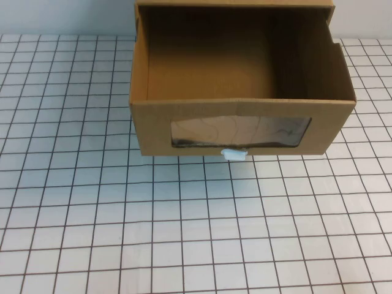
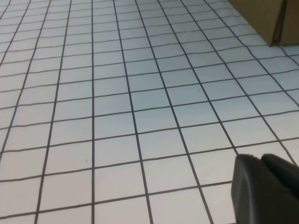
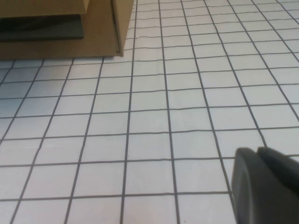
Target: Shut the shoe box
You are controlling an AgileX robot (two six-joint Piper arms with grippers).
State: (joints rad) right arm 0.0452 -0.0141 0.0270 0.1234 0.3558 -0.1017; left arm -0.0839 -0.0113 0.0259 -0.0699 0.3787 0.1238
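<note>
The shoe box [image 1: 242, 104] is a brown cardboard drawer standing at the far middle of the table, pulled out toward me from its sleeve [image 1: 233, 3]. Its top is open and the inside looks bare. Its front has a wide clear window [image 1: 240, 131] and a small white pull tab [image 1: 234, 154] on the bottom edge. Neither gripper shows in the high view. My left gripper [image 2: 259, 159] hangs shut and empty over bare table, with a box corner [image 2: 261, 18] far ahead. My right gripper [image 3: 256, 152] is shut and empty over bare table, with the box [image 3: 60, 28] far ahead.
The table [image 1: 184, 233] is white with a dark grid of lines. Open tabletop lies in front of the box and on both sides of it.
</note>
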